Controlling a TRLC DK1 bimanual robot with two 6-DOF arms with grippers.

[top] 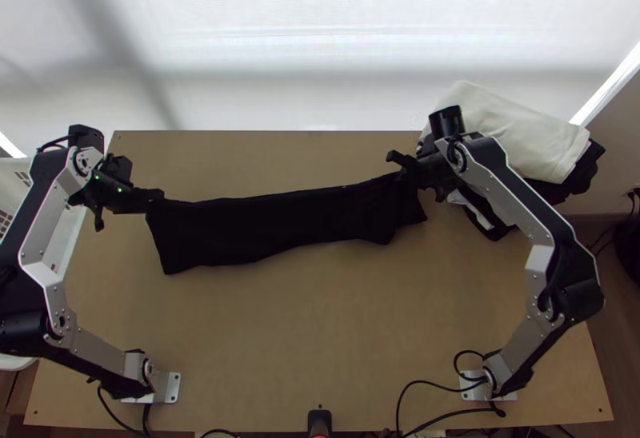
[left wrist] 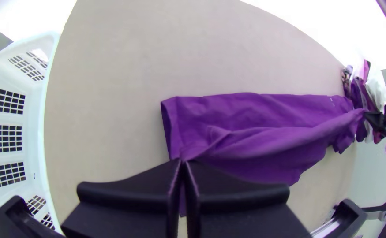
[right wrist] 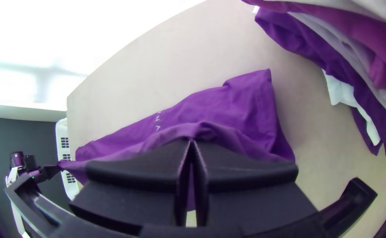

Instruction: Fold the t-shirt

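The dark t-shirt (top: 264, 226) lies as a long folded strip across the middle of the wooden table (top: 320, 318), between the two arms, with a raised ridge of cloth running from one claw to the other. The left gripper (top: 160, 195) has its fingertips pinched together on the cloth at the strip's far left corner, and the right gripper (top: 394, 158) is likewise clenched on the far side near the other end, where some fabric extends past its fingertips toward the pile of clothes (top: 504, 130).
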